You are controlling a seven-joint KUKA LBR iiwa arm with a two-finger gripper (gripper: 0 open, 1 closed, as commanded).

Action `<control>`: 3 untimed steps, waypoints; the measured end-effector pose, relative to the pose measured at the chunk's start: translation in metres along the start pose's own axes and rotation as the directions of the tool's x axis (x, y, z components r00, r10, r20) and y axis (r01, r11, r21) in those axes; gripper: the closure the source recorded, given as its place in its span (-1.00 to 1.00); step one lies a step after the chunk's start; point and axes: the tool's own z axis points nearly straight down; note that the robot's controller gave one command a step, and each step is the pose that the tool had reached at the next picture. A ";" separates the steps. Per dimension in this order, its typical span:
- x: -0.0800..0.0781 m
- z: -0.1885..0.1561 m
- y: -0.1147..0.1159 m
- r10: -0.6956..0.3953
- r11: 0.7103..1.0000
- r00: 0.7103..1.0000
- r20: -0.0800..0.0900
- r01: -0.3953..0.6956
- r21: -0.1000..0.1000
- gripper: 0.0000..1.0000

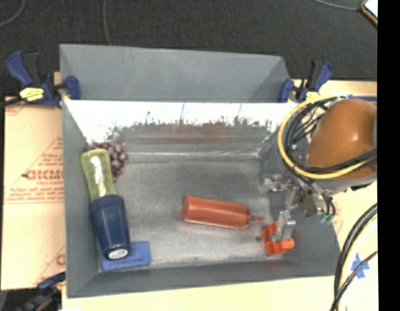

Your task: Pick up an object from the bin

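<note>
My gripper [287, 220] hangs low at the right side of the bin, close to the right wall. Right at its tip is a small orange-red angular piece [276, 243]; whether it is something gripped or part of the gripper itself I cannot tell. A red-orange cylinder [216, 212] lies on its side in the middle of the bin floor. Its narrow end points right and stops just left of the gripper.
Along the left wall lies a yellow-green bottle with a dark blue cap [105, 203]. A blue block [133, 256] sits at its foot in the front left corner. A small dark purple grape bunch [115, 154] rests in the back left corner. The arm's orange cover and cables hang over the right rim.
</note>
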 end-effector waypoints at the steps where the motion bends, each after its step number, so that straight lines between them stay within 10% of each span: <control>1: 0.000 0.000 0.000 0.000 1.000 1.000 0.000 0.000 0.000 -1.00; 2: -0.017 0.056 0.063 -0.032 0.999 0.999 0.000 0.032 -0.003 -1.00; 3: -0.056 0.082 0.047 -0.027 1.000 1.000 0.011 0.027 0.004 -1.00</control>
